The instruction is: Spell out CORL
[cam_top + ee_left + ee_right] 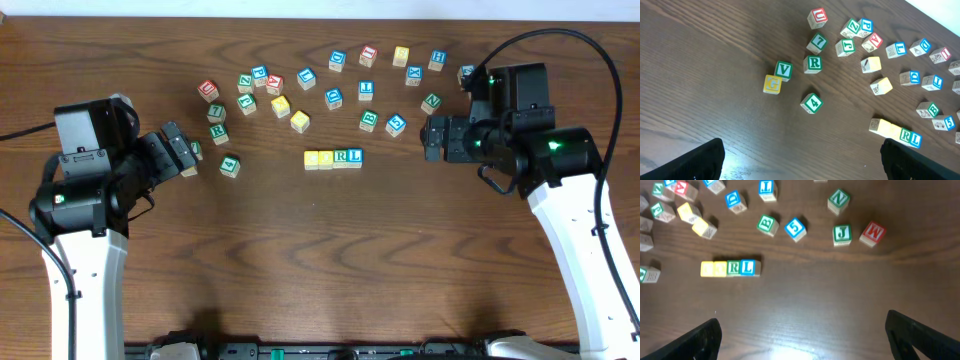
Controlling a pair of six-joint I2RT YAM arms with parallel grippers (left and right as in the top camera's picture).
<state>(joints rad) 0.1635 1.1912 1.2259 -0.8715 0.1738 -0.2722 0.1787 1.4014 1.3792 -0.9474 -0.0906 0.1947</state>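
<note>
Four cubes stand touching in a straight row (pixel 333 158) at the table's middle: two with plain yellow tops (pixel 312 159), a green R (pixel 341 157), then a blue L (pixel 355 157). The same row (pixel 730 268) lies upper left in the right wrist view, and the row (pixel 895 132) shows at the lower right of the left wrist view. My left gripper (pixel 188 150) hovers well to the left of the row, open and empty, with bare table between its fingers (pixel 695 162). My right gripper (pixel 432 138) is off to the right of the row, also open with nothing in it.
Loose letter cubes are scattered across the back of the table (pixel 330 75). Another green R cube (pixel 217 131) and a green 4 cube (pixel 230 166) sit near my left gripper. A J cube (pixel 842 233) and a red W cube (pixel 872 232) lie ahead of my right gripper.
</note>
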